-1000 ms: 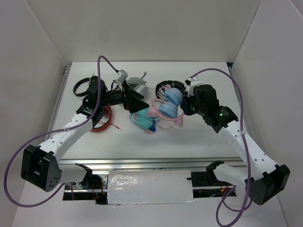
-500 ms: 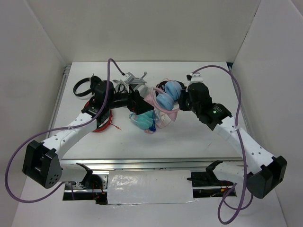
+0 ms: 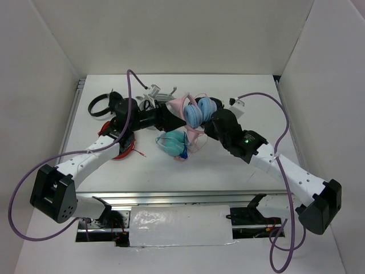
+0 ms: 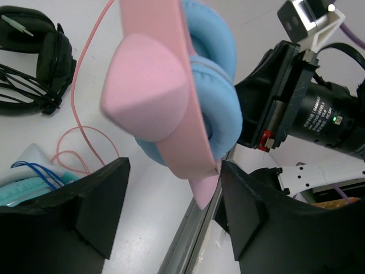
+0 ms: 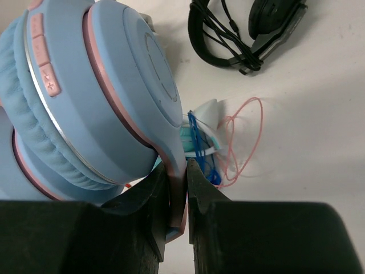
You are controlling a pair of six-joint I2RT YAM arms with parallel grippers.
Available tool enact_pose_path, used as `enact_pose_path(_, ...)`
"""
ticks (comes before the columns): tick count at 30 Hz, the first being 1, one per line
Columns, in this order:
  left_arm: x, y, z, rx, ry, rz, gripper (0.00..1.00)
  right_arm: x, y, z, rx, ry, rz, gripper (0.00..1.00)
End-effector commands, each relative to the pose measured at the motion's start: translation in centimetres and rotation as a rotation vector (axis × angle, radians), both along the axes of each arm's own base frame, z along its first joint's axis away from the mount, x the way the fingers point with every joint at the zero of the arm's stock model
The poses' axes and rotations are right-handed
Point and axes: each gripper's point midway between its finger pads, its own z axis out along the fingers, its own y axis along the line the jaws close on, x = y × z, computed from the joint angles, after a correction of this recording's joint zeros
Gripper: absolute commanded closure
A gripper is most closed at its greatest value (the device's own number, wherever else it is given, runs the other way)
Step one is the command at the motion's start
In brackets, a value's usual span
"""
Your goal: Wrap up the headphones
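Pink and blue, the headphones [image 3: 197, 111] hang in the air over the middle of the counter [image 3: 251, 165], nearer the far edge than the near one. The right hand [image 5: 177, 200] is clamped on the thin pink rim below one cup. The left hand [image 4: 174, 171] stands apart, with the band between its fingers.

The hold is the main risk. One pinch on a narrow rim carries everything, so a twist could let the headphones slip. The loose cable [image 5: 246, 130] droops in loops to the counter just beside the teal pair [image 3: 174, 142]. A pull could snag it there and drag that pair along.

The cups are folded together. As far as I can tell, the long axis runs roughly along the far edge, band toward the left hand and cups toward the right.
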Motion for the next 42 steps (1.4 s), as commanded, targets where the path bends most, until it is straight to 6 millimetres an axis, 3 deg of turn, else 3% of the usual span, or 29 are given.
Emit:
enact_pose_path(1, 0.0, -0.8, 1.7, -0.068, -0.033, -0.021, 0.25, 1.3, 0.8, 4.4, 0.204, -0.142, -0.115, 1.0)
enact_pose_path(11, 0.3, -0.3, 1.5, -0.068, -0.029, 0.041, 0.29, 1.1, 3.5, 3.6, 0.191, -0.12, -0.114, 1.0)
enact_pose_path(13, 0.4, -0.2, 1.6, -0.067, -0.028, 0.046, 0.37, 1.1, 4.3, 3.1, 0.181, -0.107, -0.108, 1.0)
enact_pose_path(16, 0.4, -0.2, 1.4, -0.067, -0.018, 0.049, 0.56, 0.9, 4.8, 2.7, 0.215, -0.093, -0.122, 1.0)
enact_pose_path(17, 0.4, -0.3, 1.3, -0.066, -0.016, 0.049, 0.56, 0.9, 4.9, 2.6, 0.245, -0.092, -0.142, 1.0)
enact_pose_path(19, 0.3, -0.3, 1.2, -0.069, -0.011, 0.043, 0.5, 0.8, 5.2, 3.0, 0.3, -0.121, -0.149, 1.0)
enact_pose_path(20, 0.2, -0.5, 1.4, -0.074, -0.015, 0.034, 0.34, 0.9, 5.2, 3.1, 0.323, -0.13, -0.158, 1.0)
enact_pose_path(23, -0.2, -0.7, 1.3, -0.062, -0.007, 0.022, 0.11, 1.3, 4.3, 4.1, 0.369, -0.161, -0.222, 1.0)
enact_pose_path(27, -0.4, -0.6, 0.8, -0.047, -0.008, 0.052, 0.12, 1.4, 3.8, 6.3, 0.452, -0.223, -0.232, 1.0)
enact_pose_path(36, -1.0, -0.7, 0.9, -0.064, -0.021, 0.055, 0.37, 1.3, 6.6, 6.6, 0.535, -0.194, -0.139, 1.0)
enact_pose_path(42, -0.2, 0.0, 0.8, -0.028, -0.034, 0.113, 0.76, 0.5, 8.2, 5.5, 0.433, -0.179, -0.031, 0.96)
